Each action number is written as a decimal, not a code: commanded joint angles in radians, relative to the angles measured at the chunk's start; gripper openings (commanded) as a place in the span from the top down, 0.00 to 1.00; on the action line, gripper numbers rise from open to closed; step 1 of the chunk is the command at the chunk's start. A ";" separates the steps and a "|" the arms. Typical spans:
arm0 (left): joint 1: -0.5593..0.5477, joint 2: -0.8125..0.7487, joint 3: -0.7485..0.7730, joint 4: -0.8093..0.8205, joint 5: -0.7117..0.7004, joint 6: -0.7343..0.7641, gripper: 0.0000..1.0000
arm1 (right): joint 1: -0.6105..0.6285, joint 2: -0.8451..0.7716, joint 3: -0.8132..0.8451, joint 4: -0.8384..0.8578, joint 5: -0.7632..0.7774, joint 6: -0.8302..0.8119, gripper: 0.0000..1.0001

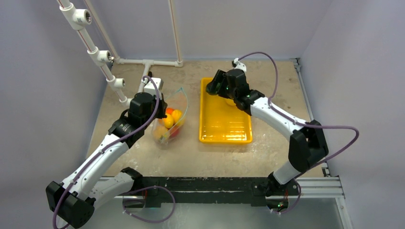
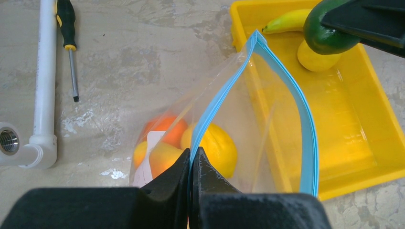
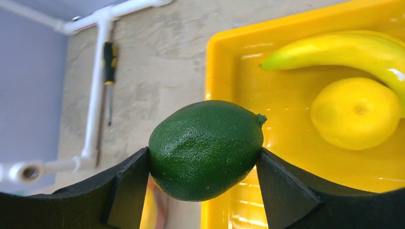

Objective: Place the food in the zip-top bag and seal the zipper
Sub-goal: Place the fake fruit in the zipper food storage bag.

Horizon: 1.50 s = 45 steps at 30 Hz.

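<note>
My left gripper [image 2: 192, 151] is shut on the near teal-blue zipper [image 2: 296, 100] lip of the clear zip-top bag [image 2: 248, 119] and holds its mouth open. Orange and yellow toy fruits [image 2: 217, 148] lie inside the bag. In the top view the bag [image 1: 174, 112] stands left of the yellow tray [image 1: 224, 129]. My right gripper [image 3: 203, 157] is shut on a dark green toy fruit [image 3: 205, 148] and holds it above the tray's far left corner; it also shows in the left wrist view [image 2: 325, 36]. A banana [image 3: 344, 47] and a lemon [image 3: 356, 113] lie in the tray.
A screwdriver [image 2: 69, 43] lies on the table beside a white pipe [image 2: 43, 71] at the far left. A white pipe frame [image 1: 95, 52] rises along the left wall. Grey walls close the table on three sides.
</note>
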 commanded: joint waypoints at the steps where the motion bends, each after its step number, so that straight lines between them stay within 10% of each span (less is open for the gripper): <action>1: 0.006 -0.012 0.004 0.036 0.002 0.003 1.00 | 0.033 -0.120 -0.033 0.115 -0.143 -0.122 0.66; 36: 0.005 -0.016 0.003 0.035 0.001 0.001 1.00 | 0.399 -0.121 0.097 0.173 -0.070 -0.379 0.57; 45: 0.005 -0.020 0.003 0.035 -0.002 0.002 1.00 | 0.441 -0.048 0.114 0.143 0.014 -0.399 0.41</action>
